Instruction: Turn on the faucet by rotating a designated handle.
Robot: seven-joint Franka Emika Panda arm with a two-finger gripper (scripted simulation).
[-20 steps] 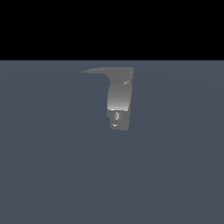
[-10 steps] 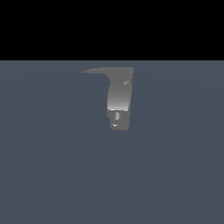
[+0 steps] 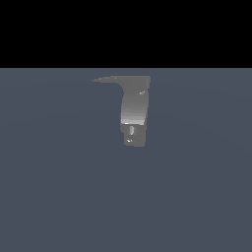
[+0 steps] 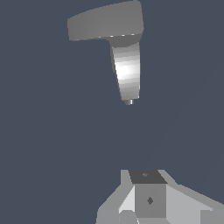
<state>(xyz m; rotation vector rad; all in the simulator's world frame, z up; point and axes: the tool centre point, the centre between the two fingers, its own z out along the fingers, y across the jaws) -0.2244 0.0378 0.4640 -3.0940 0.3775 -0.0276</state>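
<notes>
The faucet (image 3: pixel 134 110) is a small grey curved column standing on the blue-grey floor, with a blocky slotted lower end. Its handle (image 3: pixel 110 79) is a thin dark-grey lever that sticks out from the top toward the exterior view's left and tapers to a point. The wrist view shows the faucet (image 4: pixel 127 72) and its flat handle (image 4: pixel 105 22) from another angle. Some way off from the faucet is my gripper (image 4: pixel 148 177), touching nothing. Its fingers appear as one block with no gap, so it looks shut. The arm does not show in the exterior view.
A plain blue-grey floor (image 3: pixel 59 197) surrounds the faucet in both views. No other object shows.
</notes>
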